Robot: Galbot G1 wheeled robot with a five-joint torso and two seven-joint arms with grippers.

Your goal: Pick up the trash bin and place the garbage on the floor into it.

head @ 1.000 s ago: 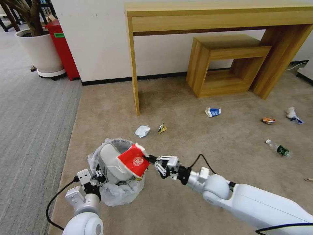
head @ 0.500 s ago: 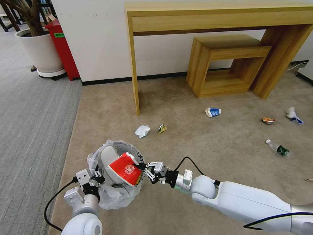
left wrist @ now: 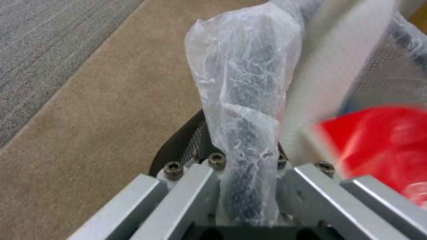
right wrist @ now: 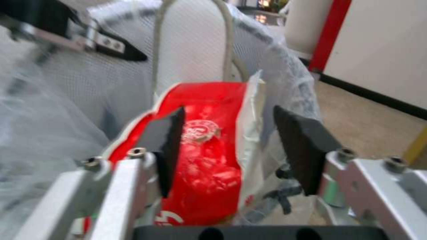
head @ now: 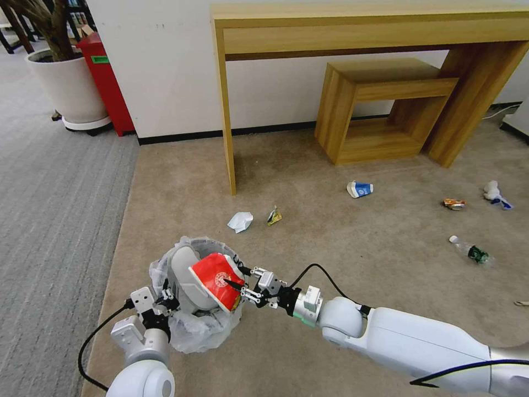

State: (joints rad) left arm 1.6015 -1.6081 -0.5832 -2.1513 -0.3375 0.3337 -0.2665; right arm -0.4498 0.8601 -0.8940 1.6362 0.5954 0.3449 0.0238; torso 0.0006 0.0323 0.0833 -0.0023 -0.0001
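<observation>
Right gripper (head: 244,285) jaws spread, red bag (head: 216,278) loose between them, atop bin (head: 190,331) | left gripper (head: 163,302) clamps bin rim | remaining litter lies right, on floor (head: 341,242)

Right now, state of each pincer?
Left pincer: shut on the trash bin rim and its plastic liner.
Right pincer: open, pads either side of the red snack bag, which lies in the bin mouth.

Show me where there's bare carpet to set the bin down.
Free: the carpet between grey striped carpet and desk leg; also between tissue and bottle. Crowded: the right side, around cup and can.
</observation>
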